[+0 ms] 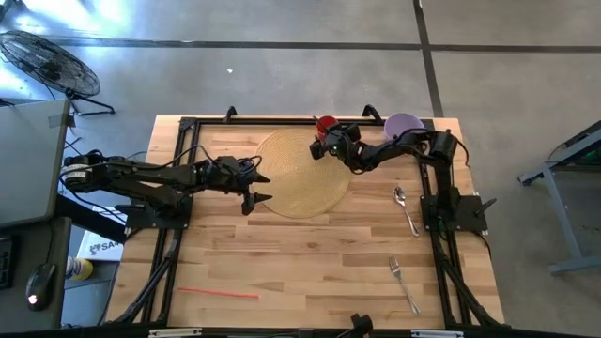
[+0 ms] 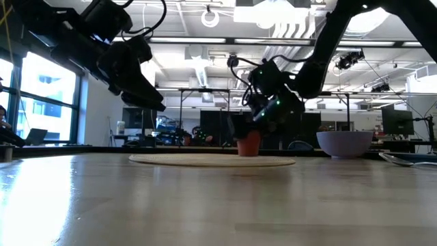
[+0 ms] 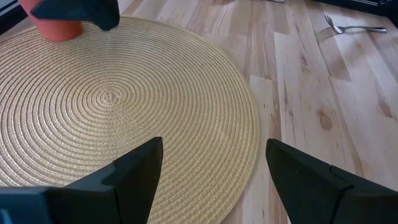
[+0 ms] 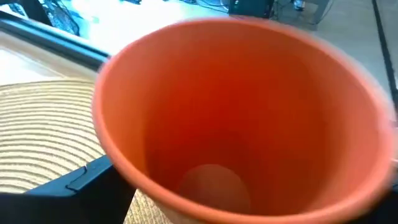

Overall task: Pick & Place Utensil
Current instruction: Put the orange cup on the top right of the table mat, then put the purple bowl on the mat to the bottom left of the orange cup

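A red-orange cup (image 1: 325, 123) stands at the far edge of the round woven placemat (image 1: 300, 174). My right gripper (image 1: 331, 143) reaches in from the right and is open at the cup, which fills the right wrist view (image 4: 242, 118). My left gripper (image 3: 214, 162) is open and hovers above the placemat's near-left part (image 1: 254, 192), touching nothing. A spoon (image 1: 406, 208) and a fork (image 1: 404, 284) lie flat on the wood to the right, far from both grippers. My right gripper has the cup's outer wall below the rim (image 4: 115, 174) between its two fingers, one on each side. The fingers (image 4: 87, 180) come slanting down from the table's right side. The cup is upright, and its base (image 3: 59, 31) sits on the placemat's far edge.
A purple bowl (image 1: 404, 124) stands at the far right, close to the right arm. A thin red stick (image 1: 218, 293) lies near the near-left edge. Bare wood stretches between the placemat and the near edge. Black frame rails run along the table's left, right and far sides.
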You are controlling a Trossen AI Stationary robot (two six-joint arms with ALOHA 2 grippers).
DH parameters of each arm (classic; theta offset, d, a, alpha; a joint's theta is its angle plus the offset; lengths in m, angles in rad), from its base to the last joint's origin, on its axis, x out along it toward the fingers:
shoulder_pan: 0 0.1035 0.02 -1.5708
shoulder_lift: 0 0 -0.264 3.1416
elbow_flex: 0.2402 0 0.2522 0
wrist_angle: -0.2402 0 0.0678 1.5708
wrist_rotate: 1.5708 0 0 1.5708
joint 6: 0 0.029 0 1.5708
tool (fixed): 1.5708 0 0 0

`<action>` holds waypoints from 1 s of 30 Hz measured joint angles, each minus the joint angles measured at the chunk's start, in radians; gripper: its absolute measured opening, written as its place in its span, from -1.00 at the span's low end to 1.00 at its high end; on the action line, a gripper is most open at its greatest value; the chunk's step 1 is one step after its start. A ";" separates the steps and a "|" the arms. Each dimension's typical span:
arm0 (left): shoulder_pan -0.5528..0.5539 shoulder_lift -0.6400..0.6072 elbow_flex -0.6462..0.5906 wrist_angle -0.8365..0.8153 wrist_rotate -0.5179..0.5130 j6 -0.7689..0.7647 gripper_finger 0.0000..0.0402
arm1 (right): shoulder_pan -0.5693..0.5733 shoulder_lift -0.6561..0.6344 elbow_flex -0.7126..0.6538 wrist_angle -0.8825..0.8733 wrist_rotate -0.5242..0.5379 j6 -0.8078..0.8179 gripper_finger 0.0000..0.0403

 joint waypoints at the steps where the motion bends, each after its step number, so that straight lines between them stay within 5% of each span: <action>1: 0.000 0.000 0.000 0.000 0.000 0.000 0.39 | 0.004 -0.016 0.000 -0.023 0.007 0.002 0.98; 15: 0.000 0.000 0.000 -0.003 0.000 0.000 0.39 | 0.027 -0.309 0.000 -0.472 -0.077 0.097 0.98; 21: 0.000 0.000 0.000 -0.019 0.000 -0.001 0.39 | 0.022 -0.537 0.000 -0.714 0.021 0.107 0.91; 25: 0.000 0.000 0.000 -0.020 0.000 -0.003 0.39 | -0.035 -0.624 0.000 -0.848 0.061 0.103 0.82; 30: 0.000 0.000 0.000 -0.019 0.000 -0.008 0.39 | -0.178 -0.605 0.000 -0.951 -0.034 0.147 0.71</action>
